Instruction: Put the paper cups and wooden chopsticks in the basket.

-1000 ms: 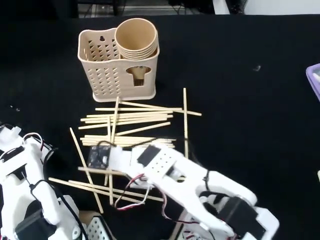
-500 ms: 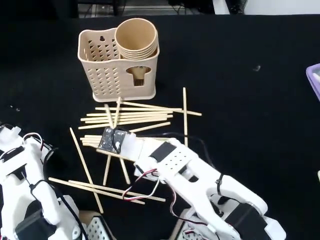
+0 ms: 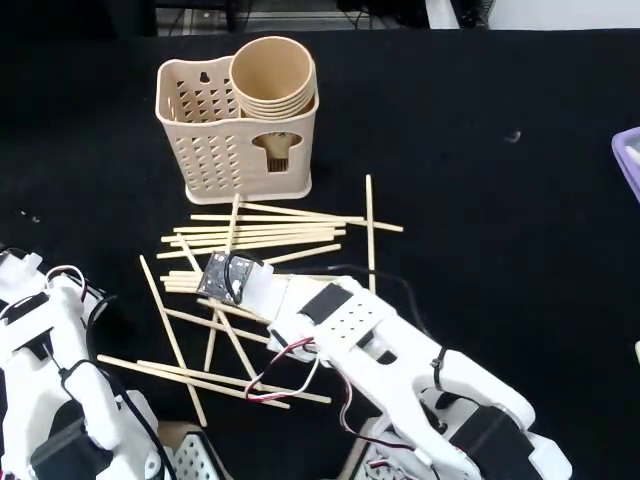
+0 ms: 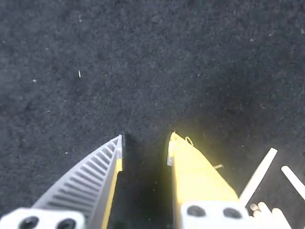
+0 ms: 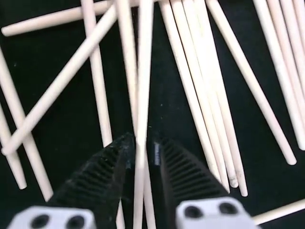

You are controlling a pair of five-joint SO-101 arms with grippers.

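My right claw [image 5: 141,143] clamps one pale wooden chopstick [image 5: 144,71] near the beige perforated plastic basket [image 3: 205,140]. Just one, so it lifts free.

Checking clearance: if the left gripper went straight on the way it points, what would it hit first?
Probably the bare black table; the left gripper points at it, chopstick ends lying off to one side.

White arm shells [image 3: 345,320], black servos [image 3: 480,430], red-black-white cables [image 3: 268,378]; left tool [image 4: 145,138] yellow-grey, right tool [image 5: 141,139] black ribbed.
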